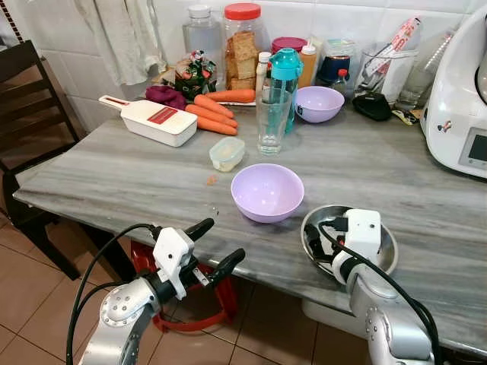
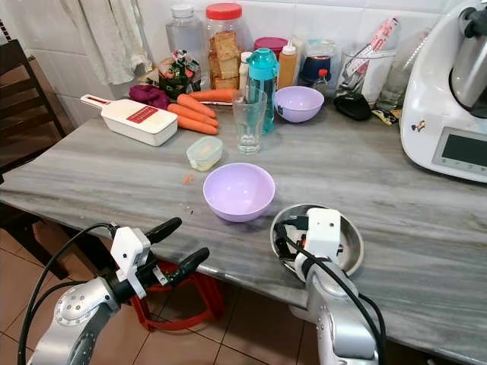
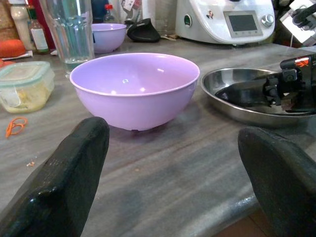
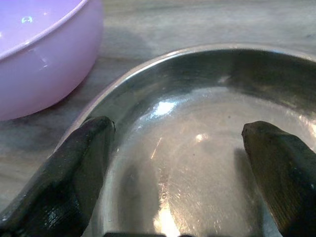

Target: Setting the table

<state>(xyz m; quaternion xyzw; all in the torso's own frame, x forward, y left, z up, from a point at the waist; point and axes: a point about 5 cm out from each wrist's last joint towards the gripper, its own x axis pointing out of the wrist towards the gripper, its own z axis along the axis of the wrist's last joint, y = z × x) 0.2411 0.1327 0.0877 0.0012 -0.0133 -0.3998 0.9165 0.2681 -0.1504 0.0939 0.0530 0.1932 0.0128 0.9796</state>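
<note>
**Two grippers low at the table edge, both risk a knock**

Left gripper hovers off the table's near edge, fingers spread wide, holding nothing, aimed at the lilac bowl. Bowl sits near the front edge w/ a tall glass behind; a fast reach could shove it off-line or back into the glass. Right gripper is down inside the steel dish, fingers apart, prob. empty, though contact is hard to judge. Dish sits near the edge; pressing its rim could tip it.
</note>
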